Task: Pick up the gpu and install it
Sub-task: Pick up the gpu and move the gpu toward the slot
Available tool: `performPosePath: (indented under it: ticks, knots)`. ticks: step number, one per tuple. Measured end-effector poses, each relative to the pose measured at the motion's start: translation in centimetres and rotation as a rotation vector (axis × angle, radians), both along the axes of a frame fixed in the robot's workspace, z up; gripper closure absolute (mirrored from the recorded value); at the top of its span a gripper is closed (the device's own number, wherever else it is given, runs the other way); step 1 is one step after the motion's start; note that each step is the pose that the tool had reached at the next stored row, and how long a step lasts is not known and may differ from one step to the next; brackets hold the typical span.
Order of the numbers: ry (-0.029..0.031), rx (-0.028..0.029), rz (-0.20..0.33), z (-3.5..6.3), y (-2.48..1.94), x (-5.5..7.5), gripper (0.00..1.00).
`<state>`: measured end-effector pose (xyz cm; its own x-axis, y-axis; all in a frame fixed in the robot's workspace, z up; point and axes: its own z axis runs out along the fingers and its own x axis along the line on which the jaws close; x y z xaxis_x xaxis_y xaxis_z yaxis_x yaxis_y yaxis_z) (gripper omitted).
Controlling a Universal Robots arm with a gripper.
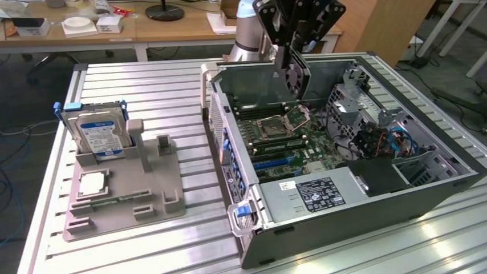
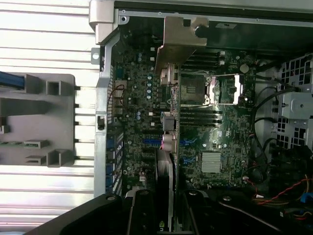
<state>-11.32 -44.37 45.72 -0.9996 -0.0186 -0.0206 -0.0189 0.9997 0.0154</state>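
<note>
Pinching the gpu [image 1: 299, 77] between its fingers, the end effector [image 1: 289, 57] holds the card upright by its upper edge. The card hangs straight down from it, with the dark fan face showing in the exterior view. In the wrist view the same card [image 2: 168, 122] runs edge-on away from the end effector [image 2: 166, 211], with its silvery bracket [image 2: 180, 41] at the far end.

Directly beneath the end effector lies the open computer case [image 1: 343, 217], and the card hangs over the motherboard [image 1: 285, 134]. The card's lower edge looks clear of the board and does not seem pressed into anything. The blue expansion slots [image 1: 270, 162] lie lower on the board, toward the near side of the case.

Farther out, to the exterior view's left of the end effector, a grey parts holder [image 1: 129, 194] sits on the slatted tabletop [image 1: 152, 80]. A hard drive [image 1: 95, 131] stands in it.

As a judgement, the pick-up is done and the card has been carried over the case. Lining it up with a slot and seating it are left.
</note>
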Motion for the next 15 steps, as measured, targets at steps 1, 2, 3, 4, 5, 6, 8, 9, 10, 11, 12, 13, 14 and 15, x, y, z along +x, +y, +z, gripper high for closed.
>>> performPosePath:
  ticks: [1, 2, 3, 4, 5, 6, 8, 9, 10, 11, 12, 13, 14, 15]
  knots:
    - [0.0, 0.0, 0.0, 0.0, 0.0, 0.1, 0.73]
    - [0.0, 0.0, 0.0, -0.01, 0.0, 0.2, 0.73]
    - [0.0, 0.0, 0.0, -0.02, 0.0, 0.3, 0.73]
    - [0.0001, -0.0001, 0.0, -0.02, 0.0, 0.4, 0.73]
    - [0.0001, -0.0001, 0.0, -0.03, 0.0, 0.6, 0.73]
    - [0.0, 0.0001, 0.0, -0.04, 0.0, 0.8, 0.73]
    - [0.0, 0.0, 0.0, -0.05, 0.0, 1.1, 0.73]
    - [0.0, 0.0, 0.0, -0.05, 0.0, 1.3, 0.73]
    - [0.0, 0.0, 0.0, -0.06, 0.0, 1.4, 0.73]
    - [0.0, 0.0, 0.0, -0.06, 0.0, 1.6, 0.73]
    - [0.0, 0.0, 0.0, -0.07, 0.0, 1.7, 0.73]
    - [0.0, 0.0, 0.0, -0.07, 0.0, 1.9, 0.73]
    - [0.0, 0.0, 0.0, -0.07, 0.0, 2.0, 0.73]
    - [0.0, -0.0001, 0.0, -0.07, 0.0, 2.1, 0.73]
